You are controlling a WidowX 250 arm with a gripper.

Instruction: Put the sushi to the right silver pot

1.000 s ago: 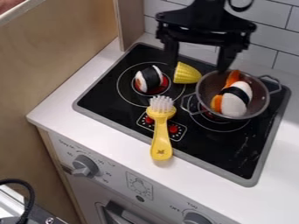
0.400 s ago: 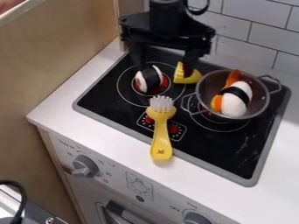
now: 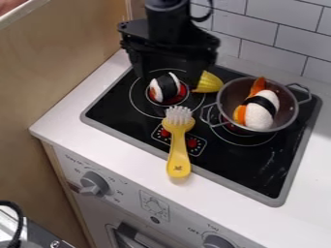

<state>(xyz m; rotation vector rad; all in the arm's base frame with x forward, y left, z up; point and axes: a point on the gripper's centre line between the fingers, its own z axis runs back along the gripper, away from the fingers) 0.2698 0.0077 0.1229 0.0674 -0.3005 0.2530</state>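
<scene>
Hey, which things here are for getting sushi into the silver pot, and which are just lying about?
For the job:
- silver pot
- sushi outside the pot
- sushi already inside

Just lying about:
- yellow brush
- yellow toy piece

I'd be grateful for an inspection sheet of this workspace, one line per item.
Surface: black stovetop with a grey rim, set in a white counter; pale streaks near its front right corner in the picture.
Job's things: one sushi lies on the left burner; another sushi is in the silver pot on the right.
Clutter: yellow brush, bristles over the stovetop, handle end over the counter; yellow ridged toy piece beside the pot.
Gripper: the gripper is open, above the left burner area, holding nothing.
Cables: black cable at the lower left; another cable loops beside the arm.
Surroundings: wooden panel, white tiled wall, knobs on the stove front.
</scene>
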